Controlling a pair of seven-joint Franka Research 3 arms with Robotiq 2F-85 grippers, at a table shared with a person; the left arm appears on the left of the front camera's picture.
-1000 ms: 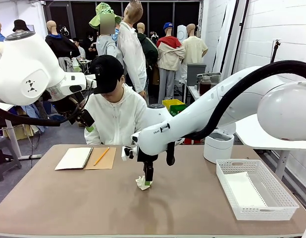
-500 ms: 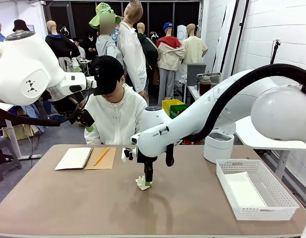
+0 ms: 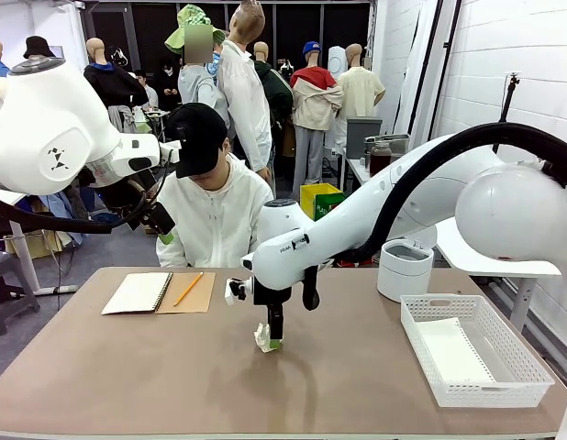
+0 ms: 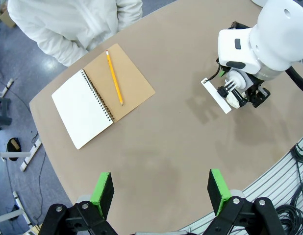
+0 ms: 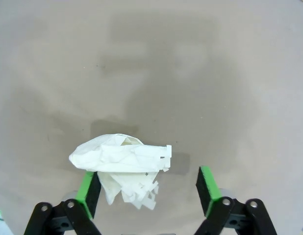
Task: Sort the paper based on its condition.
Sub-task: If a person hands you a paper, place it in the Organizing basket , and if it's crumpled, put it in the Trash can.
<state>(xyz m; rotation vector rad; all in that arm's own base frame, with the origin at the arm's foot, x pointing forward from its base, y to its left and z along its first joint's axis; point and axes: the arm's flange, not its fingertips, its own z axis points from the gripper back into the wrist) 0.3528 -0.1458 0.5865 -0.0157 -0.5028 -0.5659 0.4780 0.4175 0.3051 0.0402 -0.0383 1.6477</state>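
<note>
Right gripper (image 5: 149, 196) points down over mid-table, jaws spread wide. Crumpled paper (image 5: 123, 164) sits between the pads, against the left pad (image 5: 88, 193) and clear of the other; not pinched. Front view puts this gripper (image 3: 273, 343) low at the wad (image 3: 264, 337), which rests on the table (image 3: 127, 376).

Left gripper (image 4: 160, 192) hangs high above the table, jaws spread, nothing between the green pads; the front view shows it (image 3: 164, 229) raised at the left, in front of the person.

Basket (image 3: 504, 385) at the near right edge, a flat sheet (image 3: 451, 353) lying inside it.

Notebook (image 3: 141, 292) lies open at the far left, a pencil (image 3: 188, 288) across its brown cover.

White round bin (image 3: 405, 269) stands at the far right.

Person (image 3: 215, 206) sits at the far side, behind the notebook.
</note>
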